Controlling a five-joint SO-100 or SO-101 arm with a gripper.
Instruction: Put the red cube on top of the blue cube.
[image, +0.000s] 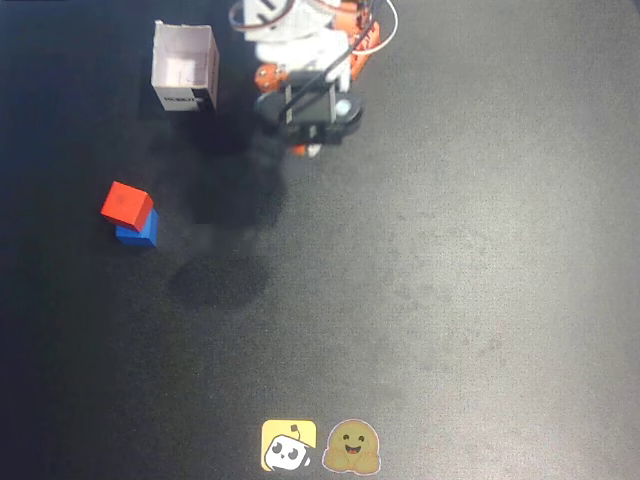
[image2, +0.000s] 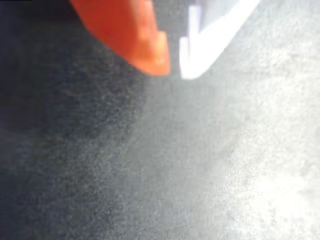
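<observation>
Dark matte tabletop (image: 450, 300), faintly speckled, filling both views; soft shadows left of centre in the overhead view.

Arm (image: 310, 60) at upper centre of overhead frame, white and orange, folded back near its base. Gripper (image2: 174, 70) at top of wrist frame: orange finger (image2: 135, 35) and white finger (image2: 210, 45), tips nearly together with only a thin slit between, nothing pinched. Bare table beneath, blurred.

White box (image: 185, 68) in upper left of overhead frame, open top, standing just left of the arm.

Two stickers at bottom centre: yellow one (image: 289, 445), brown smiling one (image: 353, 447).

Red cube (image: 127, 203) at left of overhead frame, resting on the blue cube (image: 139, 233). Red sits offset toward upper left, turned slightly against the blue; blue shows only along lower right. Whether the offset is real overhang or camera angle: cannot tell. Both plain, matte, about equal in size.

Stack lies down and left of the gripper in overhead frame, well apart. Neither cube visible in wrist view.

Judgement: stacking looks done, gripper clear; only retreat to rest left, if anything.
</observation>
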